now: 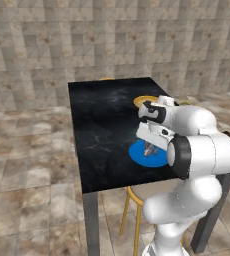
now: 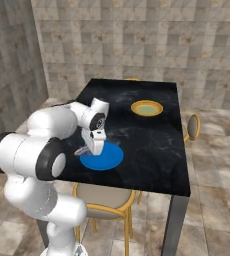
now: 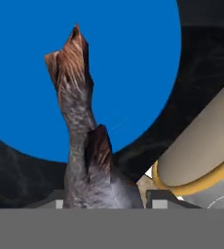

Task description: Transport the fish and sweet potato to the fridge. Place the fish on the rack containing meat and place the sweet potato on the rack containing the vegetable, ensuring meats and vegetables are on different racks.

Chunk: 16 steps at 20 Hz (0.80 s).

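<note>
The slim silver-grey fish with brownish tail was held between the closed jaws of the gripper, above the round blue plate on the black marbled surface.

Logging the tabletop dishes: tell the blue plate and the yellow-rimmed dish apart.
The blue plate is solid blue and flat; the yellow-rimmed dish has an orange-yellow rim round a pale centre. The blue plate looks wider and lies near the table's front edge under the gripper, the yellow-rimmed dish farther back. Both are round and sit on the black table.
</note>
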Tool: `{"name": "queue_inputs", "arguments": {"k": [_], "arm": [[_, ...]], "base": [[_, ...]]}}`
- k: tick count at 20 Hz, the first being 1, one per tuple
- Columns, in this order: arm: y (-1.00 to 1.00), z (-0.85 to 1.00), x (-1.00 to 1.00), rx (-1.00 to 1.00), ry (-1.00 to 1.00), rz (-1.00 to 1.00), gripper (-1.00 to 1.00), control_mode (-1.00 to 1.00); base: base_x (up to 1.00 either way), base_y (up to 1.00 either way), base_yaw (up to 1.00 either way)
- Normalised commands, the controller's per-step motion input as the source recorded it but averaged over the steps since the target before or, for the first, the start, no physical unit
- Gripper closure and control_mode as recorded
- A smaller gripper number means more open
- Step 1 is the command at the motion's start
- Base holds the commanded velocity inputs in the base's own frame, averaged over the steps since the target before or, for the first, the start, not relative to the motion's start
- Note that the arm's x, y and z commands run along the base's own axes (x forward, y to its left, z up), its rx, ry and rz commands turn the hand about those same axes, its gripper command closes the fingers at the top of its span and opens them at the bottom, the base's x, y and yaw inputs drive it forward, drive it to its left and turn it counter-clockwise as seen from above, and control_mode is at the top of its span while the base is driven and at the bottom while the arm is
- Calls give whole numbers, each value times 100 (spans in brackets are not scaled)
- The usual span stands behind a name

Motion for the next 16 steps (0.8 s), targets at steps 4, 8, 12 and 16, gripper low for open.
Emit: {"name": "queue_inputs", "arguments": {"k": [4,8,12,16], "arm": [[-3,99,-100,0,0,-1,100,-100],[0,86,-100,0,-7,0,100,-100],[0,93,-100,-4,-23,-1,100,-100],[0,97,-100,-6,-31,0,100,-100]], "base": [[0,0,0],[0,0,0],[0,0,0],[0,0,0]]}}
